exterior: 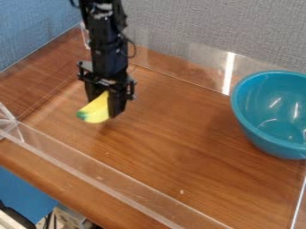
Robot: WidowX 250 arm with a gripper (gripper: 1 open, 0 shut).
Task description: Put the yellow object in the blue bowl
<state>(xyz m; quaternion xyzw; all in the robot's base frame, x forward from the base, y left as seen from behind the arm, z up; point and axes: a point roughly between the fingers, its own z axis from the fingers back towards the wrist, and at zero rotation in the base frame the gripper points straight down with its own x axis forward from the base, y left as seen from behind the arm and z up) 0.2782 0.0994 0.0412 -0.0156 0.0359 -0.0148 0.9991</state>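
Note:
The yellow object point(95, 109), a small banana-shaped toy with a greenish tip, hangs just above the wooden table at the left. My black gripper point(106, 97) comes down from above and is shut on its upper end. The blue bowl point(274, 113), large, teal and glossy, stands on the table at the far right, well apart from the gripper, and holds nothing.
A low clear acrylic wall point(143, 188) runs around the wooden table point(180, 143). A grey-blue fabric backdrop point(227, 27) stands behind. A broad stretch of wood lies between the gripper and the bowl.

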